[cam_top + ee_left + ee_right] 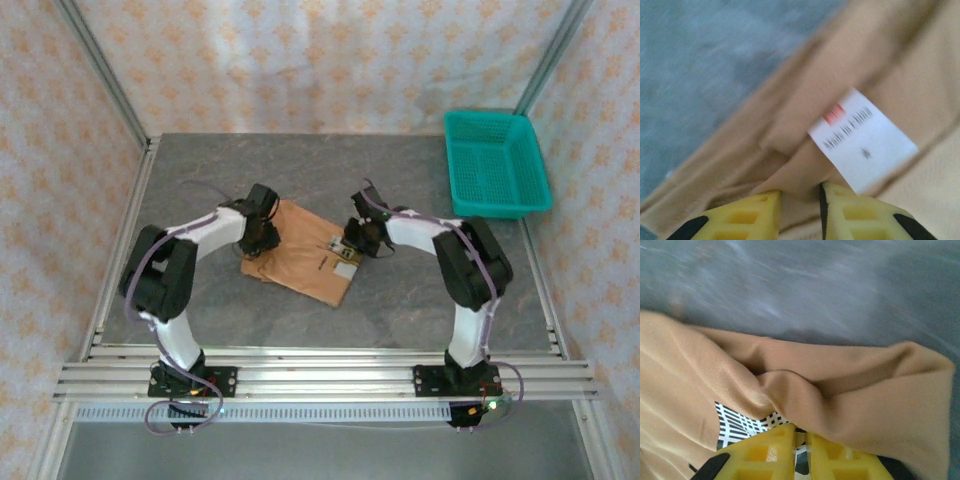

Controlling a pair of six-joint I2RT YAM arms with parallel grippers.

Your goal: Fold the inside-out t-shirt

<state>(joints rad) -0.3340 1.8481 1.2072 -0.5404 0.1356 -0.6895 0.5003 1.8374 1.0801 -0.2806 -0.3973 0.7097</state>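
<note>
The inside-out t-shirt lies as a folded tan rectangle in the middle of the table, between the two arms. My left gripper is at its left edge. In the left wrist view the yellow fingers are part open at a raised fold of the t-shirt, just below its white label. My right gripper is at the shirt's right edge. In the right wrist view the left and right jaws stand almost together on a bunched fold of the t-shirt, beside a black-and-white printed patch.
A teal mesh basket stands at the back right corner. Grey tabletop surrounds the shirt. Aluminium rails run along the near edge, and patterned curtains wall in the sides and back.
</note>
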